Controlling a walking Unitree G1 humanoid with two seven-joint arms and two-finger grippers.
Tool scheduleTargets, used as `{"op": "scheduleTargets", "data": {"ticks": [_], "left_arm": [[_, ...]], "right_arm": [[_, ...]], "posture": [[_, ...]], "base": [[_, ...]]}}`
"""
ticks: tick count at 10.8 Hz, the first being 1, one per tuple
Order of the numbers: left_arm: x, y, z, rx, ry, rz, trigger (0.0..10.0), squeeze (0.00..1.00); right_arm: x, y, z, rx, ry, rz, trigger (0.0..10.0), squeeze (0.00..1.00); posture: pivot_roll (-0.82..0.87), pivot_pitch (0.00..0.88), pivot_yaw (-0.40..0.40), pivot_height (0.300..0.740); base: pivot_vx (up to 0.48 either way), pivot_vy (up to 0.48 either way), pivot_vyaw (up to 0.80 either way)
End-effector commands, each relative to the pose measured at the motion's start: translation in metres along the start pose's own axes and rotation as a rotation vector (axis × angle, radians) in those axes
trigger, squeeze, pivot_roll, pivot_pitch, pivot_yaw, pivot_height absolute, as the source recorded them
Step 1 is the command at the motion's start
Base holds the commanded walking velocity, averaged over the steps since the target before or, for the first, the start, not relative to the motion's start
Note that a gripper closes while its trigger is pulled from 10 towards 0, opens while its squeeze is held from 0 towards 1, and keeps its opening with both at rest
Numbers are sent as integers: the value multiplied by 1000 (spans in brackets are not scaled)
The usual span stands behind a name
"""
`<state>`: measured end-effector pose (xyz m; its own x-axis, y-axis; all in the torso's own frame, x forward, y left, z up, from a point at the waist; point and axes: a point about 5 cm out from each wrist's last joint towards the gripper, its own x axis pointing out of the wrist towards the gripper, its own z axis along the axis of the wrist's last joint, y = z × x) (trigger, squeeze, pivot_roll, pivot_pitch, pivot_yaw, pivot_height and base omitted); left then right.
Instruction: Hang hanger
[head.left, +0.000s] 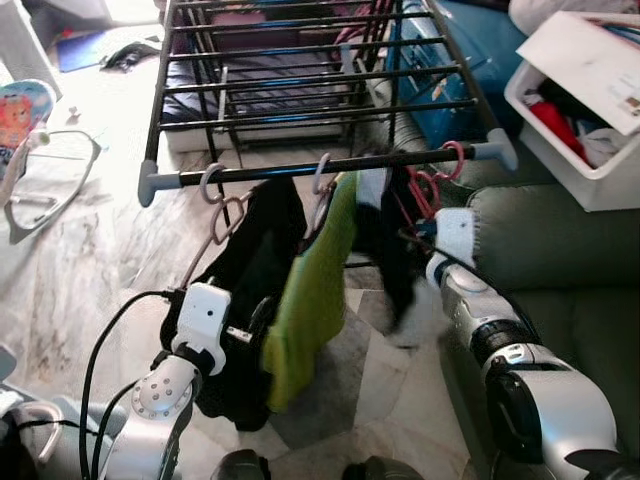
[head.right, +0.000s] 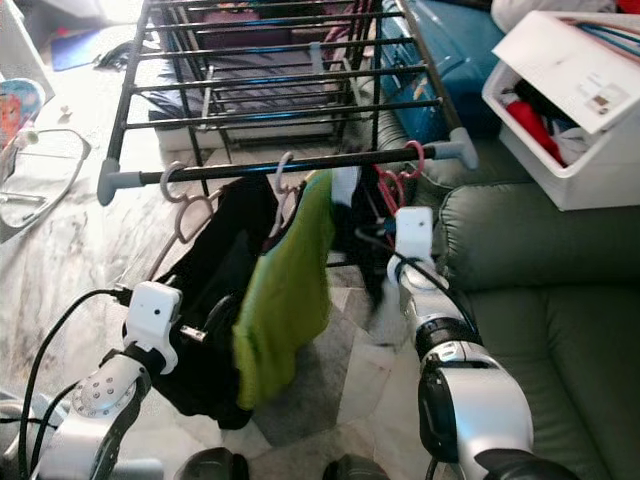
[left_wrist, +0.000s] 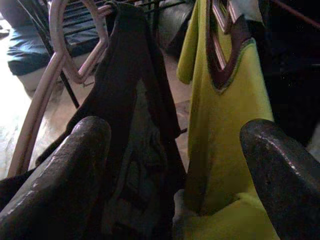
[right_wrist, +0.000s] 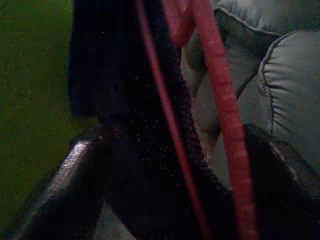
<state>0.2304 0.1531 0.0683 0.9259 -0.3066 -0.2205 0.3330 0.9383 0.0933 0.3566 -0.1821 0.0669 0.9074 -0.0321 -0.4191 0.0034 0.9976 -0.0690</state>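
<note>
Red hanger (head.left: 432, 185) with dark garment (right_wrist: 145, 150) hooked on drying rack rail (head.left: 330, 165), between right tool (right_wrist: 170, 200) fingers (right_wrist: 75, 180), spread apart. Left tool (left_wrist: 175, 165) open, near black garment (left_wrist: 135, 115) and green shirt (head.left: 315, 290).

**Crowded rail, open floor on the left**

The front rail (head.left: 330, 165) of the drying rack (head.left: 300, 70) is crowded. Three hooks sit on it: a pale hanger (head.left: 213, 215) with a black garment (head.left: 250, 290), a white hanger (head.left: 322, 190) with a green shirt (head.left: 315, 290), and a red hanger (head.left: 432, 180) with dark cloth (head.left: 385, 245). The clothes hang close together, with little gap between them.

The rail is bare between its left end cap and the pale hook. Under the clothes the marble floor (head.left: 100, 260) is open on the left. On the right a green sofa (head.left: 560, 260) stands near the rail end, and a white box (head.left: 580, 110) of things sits above it, so room there is narrow.
</note>
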Motion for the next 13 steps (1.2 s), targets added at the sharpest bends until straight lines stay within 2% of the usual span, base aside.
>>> {"op": "scheduleTargets", "data": {"ticks": [1,3,7,10,13], "left_arm": [[1,0,-1,1,4,6,10000,0],[2,-1,-1,0,1,3,10000,0],[3,-2,-1,1,-1,3,10000,0],[5,-3,0,-2,-5,0,10000,0],[8,-3,2,-2,-11,-3,10000,0]], "right_arm": [[1,-4,9,-28,-4,13,0,0],[2,-7,9,-49,-2,21,0,0],[2,-1,7,-61,-14,29,0,0],[2,1,12,-103,-58,11,0,0],[1,-3,14,-104,-103,-37,0,0]], "posture": [[52,41,-6,740],[50,35,-8,740],[55,33,-9,740],[52,27,-6,740],[49,19,-1,740]], "base": [[0,0,0],[0,0,0],[0,0,0],[0,0,0],[0,0,0]]}}
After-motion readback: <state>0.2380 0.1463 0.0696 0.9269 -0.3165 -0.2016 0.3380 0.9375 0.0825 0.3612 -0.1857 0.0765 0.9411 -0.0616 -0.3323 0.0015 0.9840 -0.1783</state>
